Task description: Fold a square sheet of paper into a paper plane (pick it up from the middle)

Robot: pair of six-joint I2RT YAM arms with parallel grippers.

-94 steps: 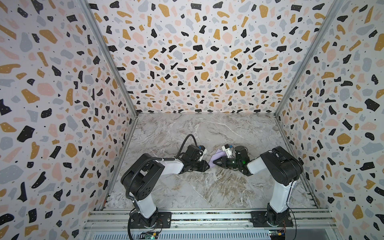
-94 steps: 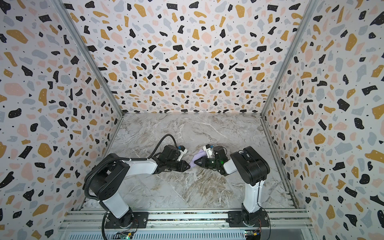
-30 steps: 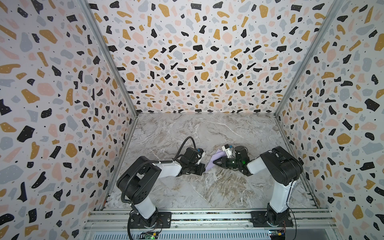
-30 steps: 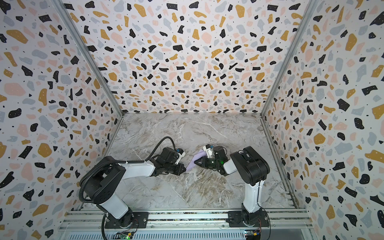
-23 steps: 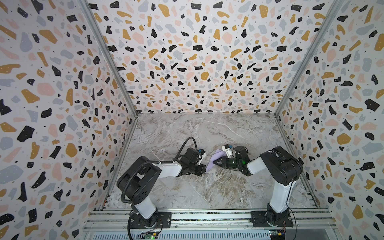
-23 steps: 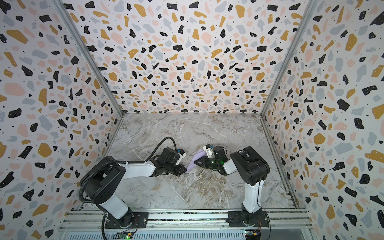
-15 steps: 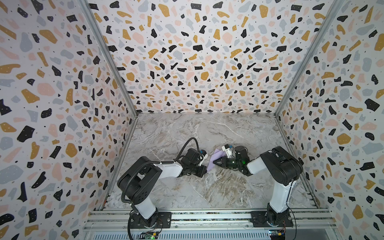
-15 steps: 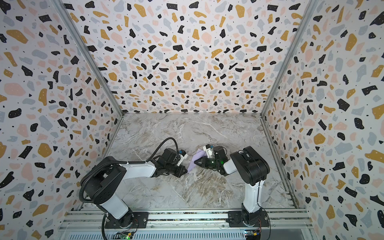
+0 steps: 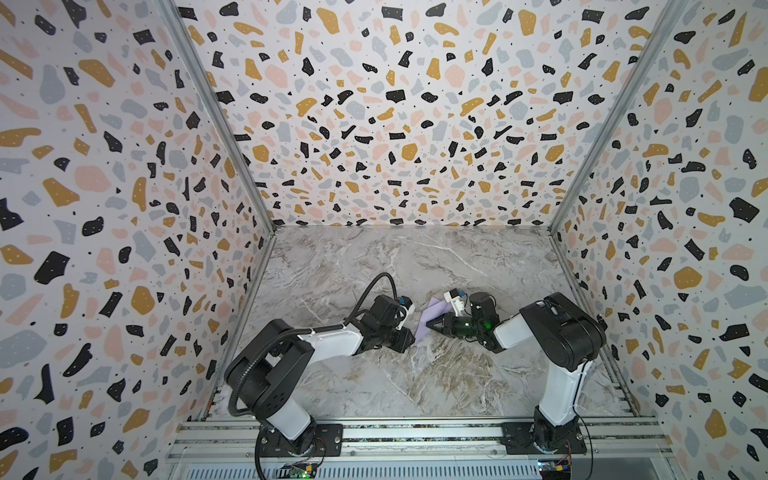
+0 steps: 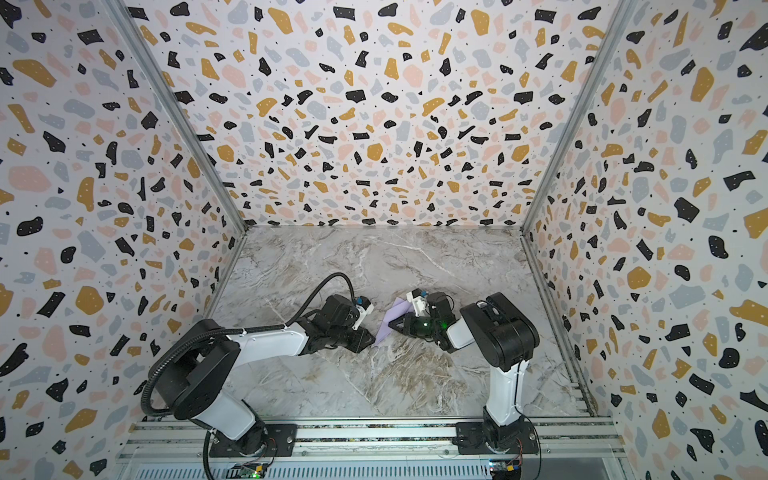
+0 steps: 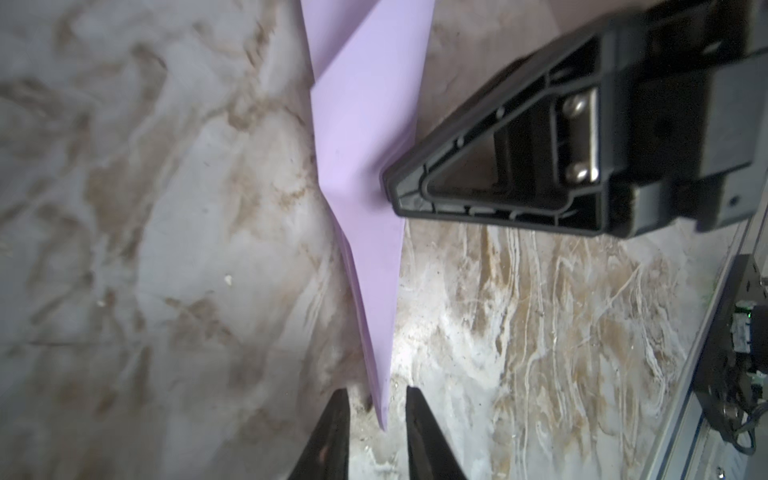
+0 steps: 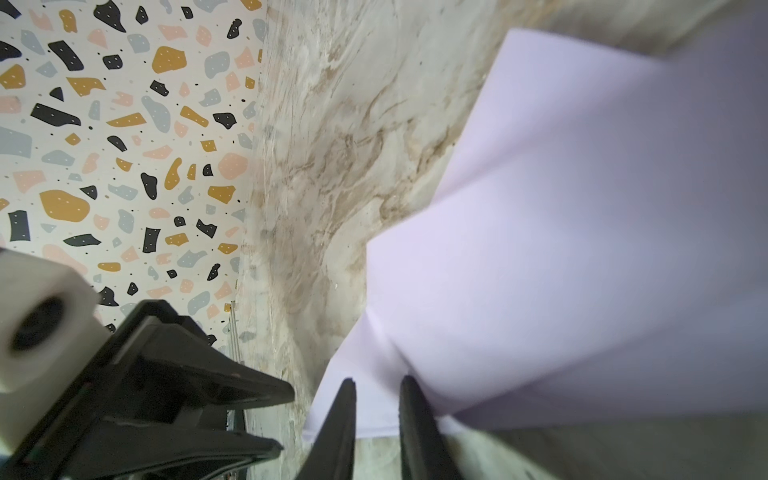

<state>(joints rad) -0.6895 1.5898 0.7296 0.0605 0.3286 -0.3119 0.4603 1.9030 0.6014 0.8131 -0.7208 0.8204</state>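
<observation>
Lilac paper plane (image 9: 428, 316) tilted on edge near the middle of the marbled surface (image 9: 374, 257). Clamped at mid-body by the right hand (image 12: 376, 384), jaws closed on its folds. Pointed nose between the slightly parted fingers of the left hand (image 11: 374, 392), clear of both.

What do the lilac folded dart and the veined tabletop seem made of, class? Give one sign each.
Pale lilac folded dart: thin matte paper, judging by crisp creases and layered edges.
Grey-brown veined tabletop: marble-look, possibly printed laminate; flat veining only.
</observation>
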